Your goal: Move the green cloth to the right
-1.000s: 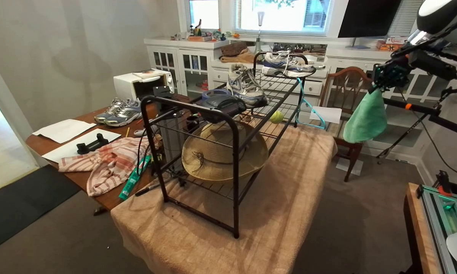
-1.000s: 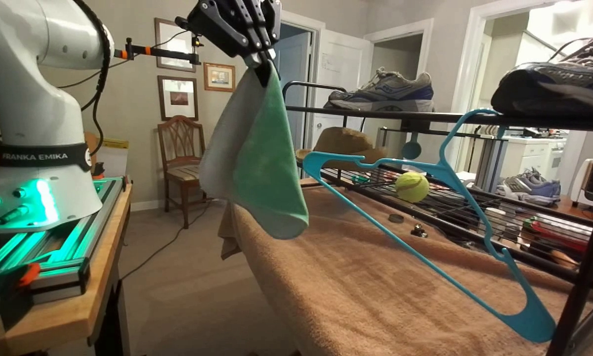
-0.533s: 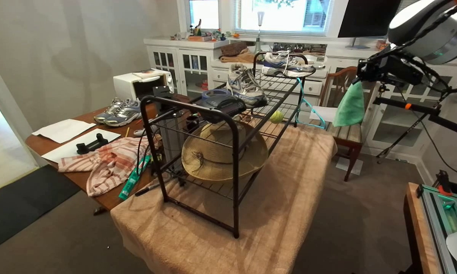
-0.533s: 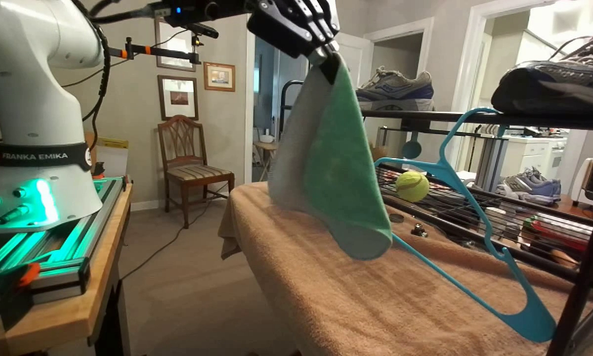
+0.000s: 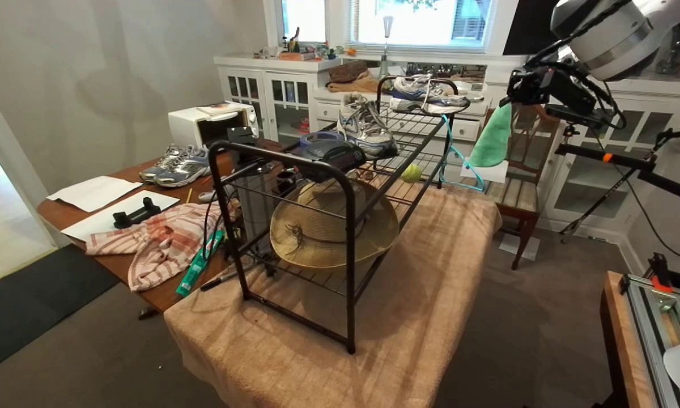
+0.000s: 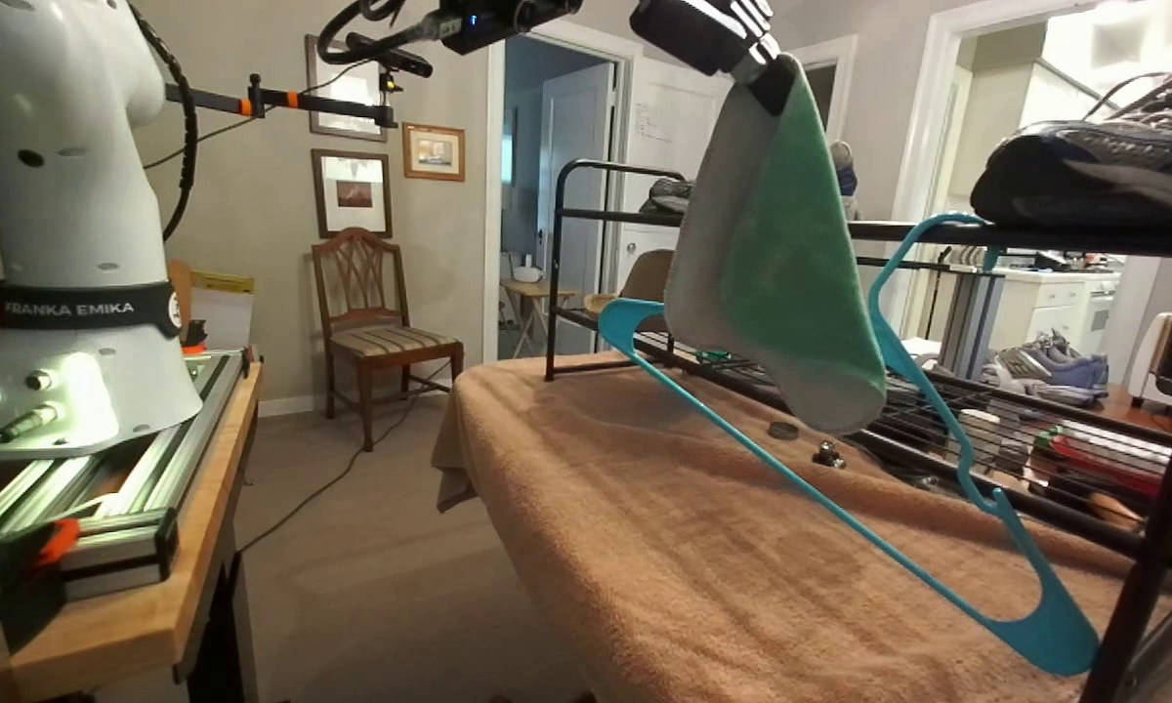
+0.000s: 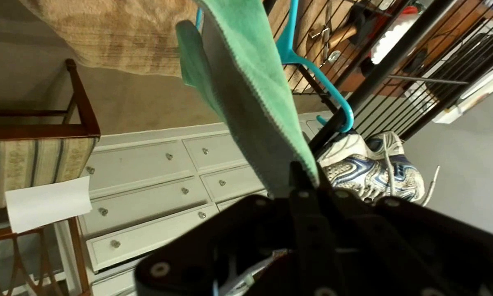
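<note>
The green cloth (image 5: 492, 139) hangs from my gripper (image 5: 505, 105) in the air, beside the shoe rack's far end. In an exterior view the cloth (image 6: 796, 264) shows its green side and a grey side, and it hangs in front of the blue hanger (image 6: 1045, 635), covering part of it. My gripper (image 6: 770, 83) is shut on the cloth's top corner. In the wrist view the cloth (image 7: 254, 70) runs up from the fingertips (image 7: 306, 176), with the hanger (image 7: 287, 43) behind it. I cannot tell whether cloth and hanger touch.
The black wire rack (image 5: 351, 272) stands on the towel-covered table (image 5: 408, 317). It bears sneakers (image 5: 368, 130), a straw hat (image 5: 317, 226) and a tennis ball (image 5: 412, 174). A wooden chair (image 5: 521, 195) stands behind the cloth. A camera arm (image 6: 322, 103) sticks out near the robot.
My gripper has carried the cloth toward the rack: leftward in an exterior view, rightward in an exterior view. Over the last half second the cloth has also risen. It stays held.
</note>
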`<state>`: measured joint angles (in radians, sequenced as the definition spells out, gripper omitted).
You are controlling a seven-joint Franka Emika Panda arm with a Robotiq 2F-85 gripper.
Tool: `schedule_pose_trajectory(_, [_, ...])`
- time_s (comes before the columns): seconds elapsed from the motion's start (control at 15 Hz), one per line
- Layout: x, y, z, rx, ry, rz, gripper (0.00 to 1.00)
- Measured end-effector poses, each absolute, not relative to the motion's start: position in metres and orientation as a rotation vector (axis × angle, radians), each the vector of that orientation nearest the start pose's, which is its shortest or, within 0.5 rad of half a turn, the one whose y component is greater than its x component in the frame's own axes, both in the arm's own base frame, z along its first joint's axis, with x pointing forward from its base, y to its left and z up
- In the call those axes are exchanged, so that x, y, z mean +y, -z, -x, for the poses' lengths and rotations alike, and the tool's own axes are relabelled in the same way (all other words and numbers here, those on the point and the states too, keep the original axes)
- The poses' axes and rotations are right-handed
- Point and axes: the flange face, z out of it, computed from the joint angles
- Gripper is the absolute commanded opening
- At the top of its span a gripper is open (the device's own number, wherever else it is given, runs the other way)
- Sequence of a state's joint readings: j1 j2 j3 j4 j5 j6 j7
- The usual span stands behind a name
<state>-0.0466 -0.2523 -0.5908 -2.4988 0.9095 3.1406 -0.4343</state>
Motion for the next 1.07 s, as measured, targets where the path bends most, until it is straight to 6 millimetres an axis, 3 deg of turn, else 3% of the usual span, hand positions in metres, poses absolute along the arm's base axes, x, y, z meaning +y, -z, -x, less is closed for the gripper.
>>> schedule_pose_trajectory(0.47, [-0.360, -0.413, -0.340, 1.397, 1.320, 2.370, 0.03])
schedule_pose_trajectory(1.07, [-0.357, -0.409, -0.350, 1.317, 1.333, 2.392, 0.01])
